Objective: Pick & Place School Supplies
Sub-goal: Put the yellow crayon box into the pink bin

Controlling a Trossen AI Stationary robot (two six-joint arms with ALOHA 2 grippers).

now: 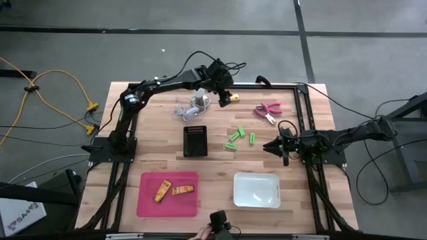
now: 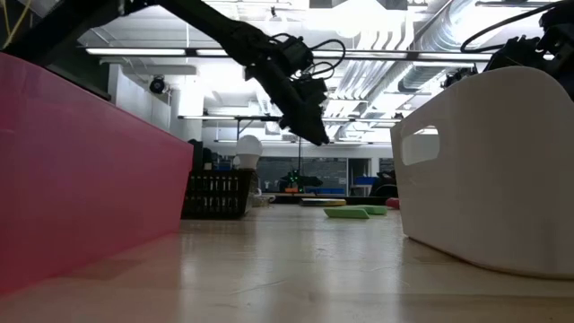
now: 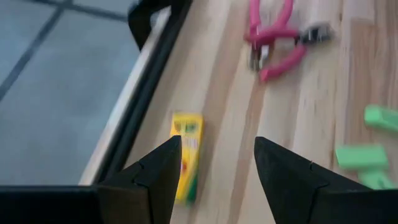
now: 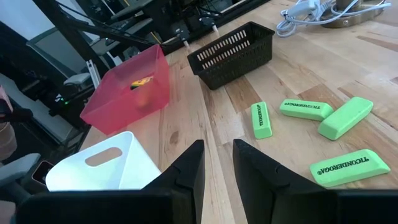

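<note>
Toward the desk's near-left corner, a pink tray holds two yellow-orange crayon boxes side by side. The left end effector hangs at the far edge, fingers spread apart and holding nothing, directly above a third yellow crayon box lying by the desk's black frame rail. Nearer the middle sits a black ribbed basket, then green erasers scattered close together. Pink-handled pliers lie toward the far right. A white bin stands at the near edge. The right end effector waits raised beside the erasers, fingers slightly parted, gripping nothing.
</note>
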